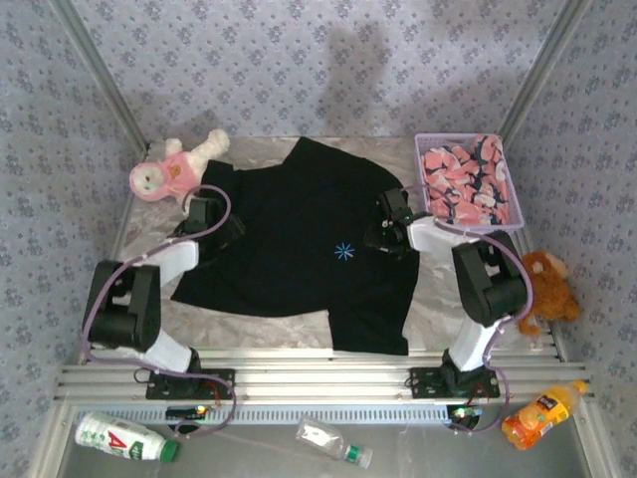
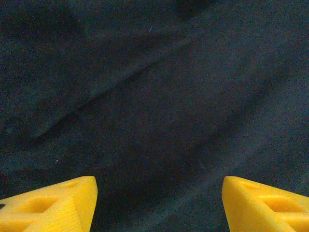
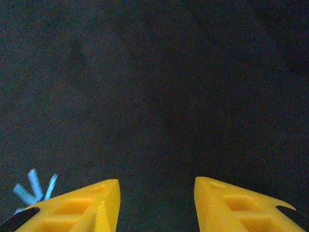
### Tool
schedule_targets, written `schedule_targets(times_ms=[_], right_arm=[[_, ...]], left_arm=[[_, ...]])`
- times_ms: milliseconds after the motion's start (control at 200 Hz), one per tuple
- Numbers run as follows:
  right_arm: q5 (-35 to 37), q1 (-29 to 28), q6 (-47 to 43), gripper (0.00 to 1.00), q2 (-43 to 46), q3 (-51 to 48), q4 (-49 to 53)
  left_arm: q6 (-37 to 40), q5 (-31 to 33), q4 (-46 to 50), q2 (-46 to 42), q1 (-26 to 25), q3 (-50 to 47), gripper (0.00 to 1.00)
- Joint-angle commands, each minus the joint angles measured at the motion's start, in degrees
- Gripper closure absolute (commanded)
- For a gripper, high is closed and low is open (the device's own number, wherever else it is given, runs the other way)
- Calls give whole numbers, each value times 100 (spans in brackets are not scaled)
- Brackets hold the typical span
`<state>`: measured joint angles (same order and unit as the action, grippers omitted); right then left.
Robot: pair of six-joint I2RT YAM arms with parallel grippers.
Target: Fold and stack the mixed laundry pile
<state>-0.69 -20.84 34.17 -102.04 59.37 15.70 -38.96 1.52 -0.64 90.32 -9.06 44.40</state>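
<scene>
Black T-shirt point(image 1: 299, 229) lies spread out mid-tabletop point(image 1: 438, 299), its long axis running from left to right; which end is the collar, I cannot tell. Left gripper point(image 2: 159, 205) hangs over its left part, jaws wide, nothing between them. Right gripper point(image 3: 157, 205) sits beside the blue star print point(image 1: 344, 250), jaws parted more narrowly, empty. Pink garment point(image 1: 466, 184) is bundled in the lavender basket point(image 1: 456, 137), far right.

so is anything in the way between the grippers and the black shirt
Nothing visible. The left gripper and right gripper are both open directly over the black T-shirt, with only its cloth below them. The plush toy lies at the far left, and the pink garment is in the basket.
</scene>
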Motion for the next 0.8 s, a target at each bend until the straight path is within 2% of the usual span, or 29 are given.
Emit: schedule_targets(times_ms=[0,210,435,610,705,794], right_arm=[[63,315,350,54,-326,336,16],[184,666,271,53,-905,1114,126],[-175,777,236,50,-1634,2105,271],[-591,724,-134,47,-1452,2273,123],[-624,603,-353,44,-1000,2131,174],[-484,509,-546,42,-474,1892,312]], left_arm=[[131,177,-239,394,71,430,30],[179,-49,4,1467,269,1145,29],[253,-223,164,2450,290,2175,27],[469,-205,716,2764,387,3093,22],[638,-218,1038,2560,436,3328,17],[716,-291,1378,2143,433,3379,1]])
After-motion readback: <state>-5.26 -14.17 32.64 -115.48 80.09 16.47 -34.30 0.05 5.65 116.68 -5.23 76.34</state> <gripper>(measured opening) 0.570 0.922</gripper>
